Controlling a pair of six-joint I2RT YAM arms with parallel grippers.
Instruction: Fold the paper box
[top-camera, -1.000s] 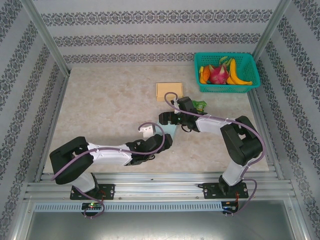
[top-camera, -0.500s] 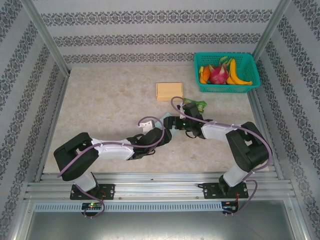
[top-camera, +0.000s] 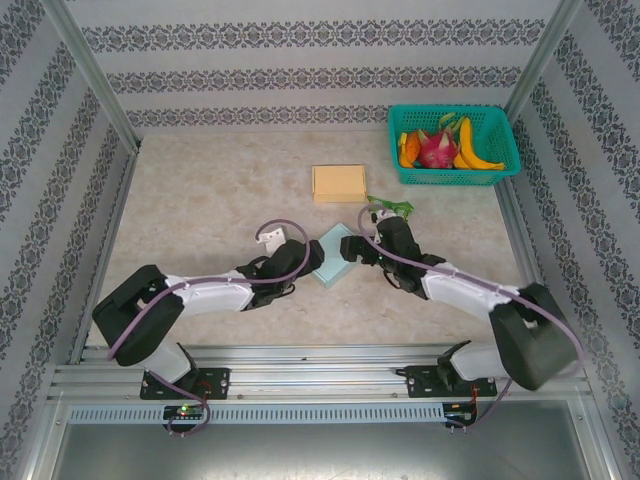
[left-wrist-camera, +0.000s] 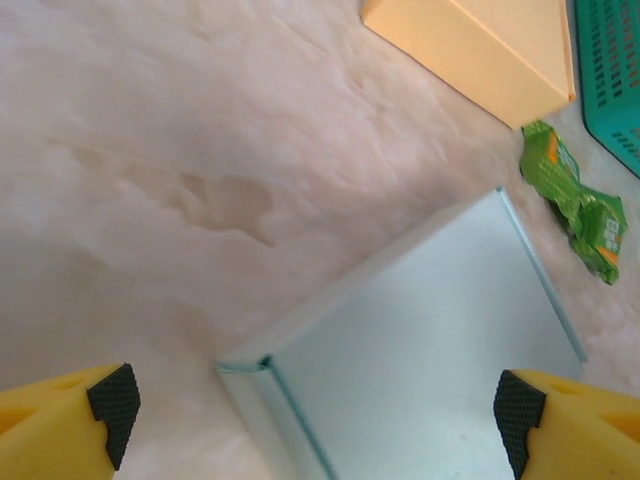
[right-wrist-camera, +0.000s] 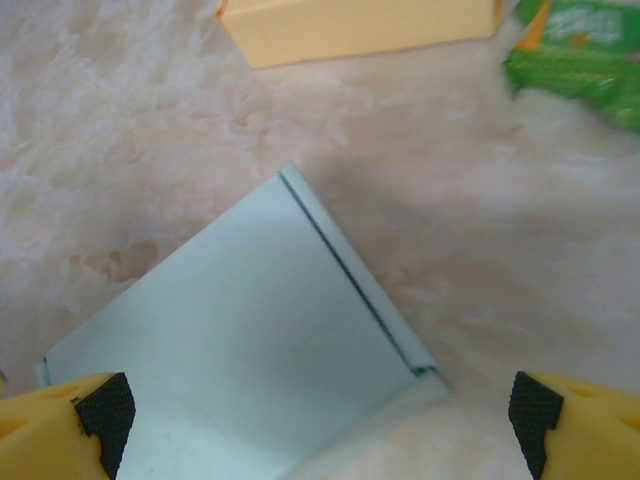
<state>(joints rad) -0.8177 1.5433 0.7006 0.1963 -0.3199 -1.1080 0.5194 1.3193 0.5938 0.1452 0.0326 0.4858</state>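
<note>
Two robot arms are flanking a pale blue carton near the middle of the table. The left gripper (top-camera: 308, 260) is hovering just beside the carton's left edge, its yellow fingers spread wide with nothing between them. The right gripper (top-camera: 358, 248) is hovering at the opposite side, equally wide and equally empty. The paper box (top-camera: 335, 255) is lying flat on the marbled table (top-camera: 200, 190) between the two, turned at an angle. Through both wrist cameras it is showing as a closed, squared-up shape with a smooth top panel and creased edges. A yellow box (top-camera: 338, 182), a green snack packet (top-camera: 392, 208) and a teal basket (top-camera: 455, 108) of fruit are sitting farther back, apart from the work. Judging by this, the folding is looking all but finished. Whether any flap on the hidden sides is waiting to be tucked cannot be told.
</note>
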